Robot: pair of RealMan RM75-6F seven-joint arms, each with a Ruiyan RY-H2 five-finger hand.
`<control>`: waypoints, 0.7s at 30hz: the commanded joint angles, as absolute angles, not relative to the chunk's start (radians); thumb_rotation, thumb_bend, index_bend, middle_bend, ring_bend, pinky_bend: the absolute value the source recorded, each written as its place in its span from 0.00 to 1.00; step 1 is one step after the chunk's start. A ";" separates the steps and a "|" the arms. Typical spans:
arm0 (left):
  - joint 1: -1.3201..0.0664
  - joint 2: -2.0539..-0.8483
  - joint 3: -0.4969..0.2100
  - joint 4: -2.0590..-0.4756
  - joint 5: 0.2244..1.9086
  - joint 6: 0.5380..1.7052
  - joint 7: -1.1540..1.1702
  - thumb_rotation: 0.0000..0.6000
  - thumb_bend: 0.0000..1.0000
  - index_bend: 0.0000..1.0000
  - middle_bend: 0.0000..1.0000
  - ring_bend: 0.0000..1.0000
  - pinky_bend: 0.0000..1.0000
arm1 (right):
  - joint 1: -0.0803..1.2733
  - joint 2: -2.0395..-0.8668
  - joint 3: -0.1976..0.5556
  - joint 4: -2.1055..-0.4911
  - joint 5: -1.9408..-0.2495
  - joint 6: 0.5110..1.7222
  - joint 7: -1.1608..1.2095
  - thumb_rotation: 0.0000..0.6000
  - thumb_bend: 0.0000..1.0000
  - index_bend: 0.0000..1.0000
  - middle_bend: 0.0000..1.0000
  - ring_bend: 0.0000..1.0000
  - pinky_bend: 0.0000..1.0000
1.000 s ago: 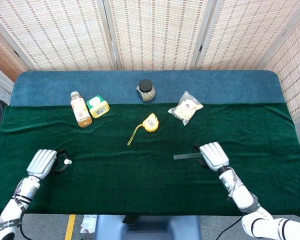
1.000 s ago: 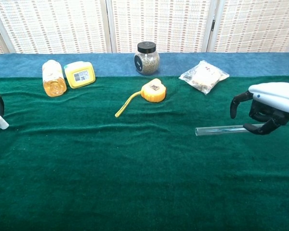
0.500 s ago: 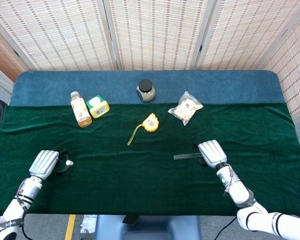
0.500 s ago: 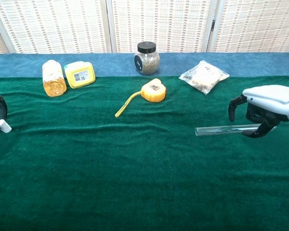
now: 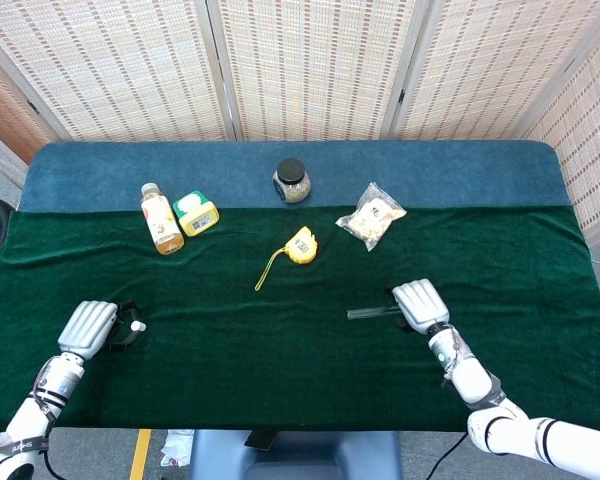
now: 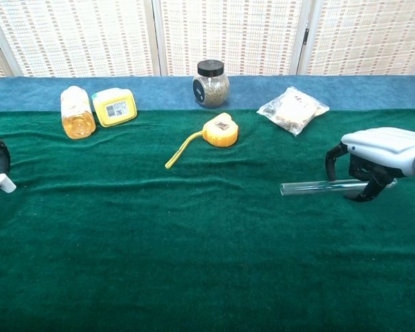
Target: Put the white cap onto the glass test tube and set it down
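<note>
Table under green cloth carries a lying juice bottle of amber drink and a black-lidded jar of grains. Right hand arches over the glass test tube; whether it grips is unclear. Chest view shows left hand fingers beside the white cap; grip unclear. Labels unreadable.

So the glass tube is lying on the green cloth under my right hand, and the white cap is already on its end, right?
Not quite. The glass tube does lie on the green cloth under the right hand, but its end is bare. The white cap sits far off by the left hand, as the chest view shows.
</note>
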State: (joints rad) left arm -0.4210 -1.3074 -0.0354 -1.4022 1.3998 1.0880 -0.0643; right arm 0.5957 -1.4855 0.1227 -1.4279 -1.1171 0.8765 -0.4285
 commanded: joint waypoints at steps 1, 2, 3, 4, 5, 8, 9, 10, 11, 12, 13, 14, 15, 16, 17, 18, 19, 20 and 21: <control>-0.420 -1.308 -0.035 -1.401 1.399 1.087 -0.066 1.00 0.43 0.60 1.00 0.90 0.86 | 0.602 -1.490 0.122 -1.426 -1.108 0.875 -0.433 1.00 0.36 0.46 0.97 1.00 1.00; -0.420 -1.309 -0.035 -1.400 1.398 1.087 -0.067 1.00 0.43 0.60 1.00 0.90 0.86 | 0.604 -1.492 0.121 -1.425 -1.105 0.875 -0.435 1.00 0.36 0.46 0.97 1.00 1.00; -0.420 -1.309 -0.034 -1.399 1.398 1.087 -0.067 1.00 0.43 0.60 1.00 0.90 0.86 | 0.607 -1.493 0.120 -1.424 -1.100 0.874 -0.437 1.00 0.36 0.47 0.97 1.00 1.00; -0.419 -1.310 -0.034 -1.398 1.398 1.087 -0.068 1.00 0.43 0.60 1.00 0.90 0.86 | 0.609 -1.495 0.119 -1.423 -1.097 0.873 -0.439 1.00 0.36 0.47 0.97 1.00 1.00; -0.419 -1.310 -0.034 -1.397 1.398 1.087 -0.068 1.00 0.43 0.61 1.00 0.90 0.86 | 0.611 -1.495 0.119 -1.422 -1.094 0.872 -0.440 1.00 0.36 0.47 0.97 1.00 1.00; -0.418 -1.310 -0.034 -1.396 1.397 1.087 -0.069 1.00 0.43 0.61 1.00 0.90 0.86 | 0.618 -1.498 0.117 -1.422 -1.085 0.870 -0.446 1.00 0.36 0.48 0.97 1.00 1.00; -0.418 -1.310 -0.034 -1.395 1.397 1.086 -0.069 1.00 0.43 0.61 1.00 0.90 0.86 | 0.621 -1.498 0.116 -1.422 -1.081 0.868 -0.449 1.00 0.36 0.48 0.97 1.00 1.00; -0.418 -1.310 -0.034 -1.395 1.397 1.086 -0.070 1.00 0.43 0.61 1.00 0.90 0.86 | 0.623 -1.499 0.116 -1.422 -1.078 0.868 -0.451 1.00 0.36 0.49 0.97 1.00 1.00; -0.417 -1.310 -0.034 -1.394 1.397 1.086 -0.070 1.00 0.43 0.61 1.00 0.90 0.86 | 0.625 -1.499 0.116 -1.422 -1.075 0.867 -0.452 1.00 0.36 0.49 0.97 1.00 1.00; -0.417 -1.310 -0.034 -1.394 1.397 1.086 -0.072 1.00 0.43 0.61 1.00 0.90 0.86 | 0.628 -1.499 0.115 -1.423 -1.072 0.867 -0.455 1.00 0.36 0.49 0.97 1.00 1.00; -0.417 -1.310 -0.033 -1.393 1.397 1.086 -0.073 1.00 0.44 0.61 1.00 0.90 0.86 | 0.630 -1.499 0.115 -1.424 -1.069 0.867 -0.456 1.00 0.36 0.50 0.97 1.00 1.00; -0.416 -1.310 -0.033 -1.392 1.397 1.086 -0.073 1.00 0.44 0.61 1.00 0.90 0.86 | 0.632 -1.499 0.115 -1.424 -1.066 0.866 -0.457 1.00 0.36 0.50 0.97 1.00 1.00; -0.416 -1.310 -0.033 -1.391 1.397 1.085 -0.074 1.00 0.44 0.61 1.00 0.90 0.86 | 0.634 -1.498 0.114 -1.425 -1.063 0.866 -0.459 1.00 0.37 0.50 0.97 1.00 1.00; -0.416 -1.310 -0.032 -1.391 1.396 1.084 -0.075 1.00 0.44 0.61 1.00 0.90 0.86 | 0.636 -1.497 0.113 -1.426 -1.060 0.865 -0.461 1.00 0.39 0.51 0.97 1.00 1.00; -0.416 -1.310 -0.032 -1.390 1.396 1.083 -0.076 1.00 0.44 0.61 1.00 0.90 0.86 | 0.638 -1.497 0.112 -1.426 -1.057 0.864 -0.463 1.00 0.40 0.51 0.97 1.00 1.00; -0.416 -1.310 -0.032 -1.389 1.395 1.083 -0.076 1.00 0.44 0.61 1.00 0.90 0.86 | 0.640 -1.496 0.111 -1.427 -1.052 0.863 -0.466 1.00 0.43 0.52 0.97 1.00 1.00; -0.416 -1.311 -0.032 -1.389 1.395 1.082 -0.077 1.00 0.44 0.61 1.00 0.90 0.86 | 0.642 -1.496 0.110 -1.427 -1.050 0.863 -0.468 1.00 0.46 0.53 0.97 1.00 1.00; -0.416 -1.311 -0.032 -1.388 1.396 1.082 -0.077 1.00 0.44 0.61 1.00 0.90 0.86 | 0.643 -1.496 0.109 -1.428 -1.047 0.863 -0.470 1.00 0.47 0.53 0.97 1.00 1.00; -0.416 -1.312 -0.032 -1.387 1.396 1.082 -0.079 1.00 0.44 0.61 1.00 0.90 0.86 | 0.645 -1.496 0.108 -1.429 -1.046 0.863 -0.470 1.00 0.50 0.54 0.97 1.00 1.00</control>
State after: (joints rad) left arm -0.4156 -1.3115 -0.0318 -1.3875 1.3963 1.0821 -0.0786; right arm 0.6445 -1.4964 0.1088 -1.4283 -1.0457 0.8628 -0.4701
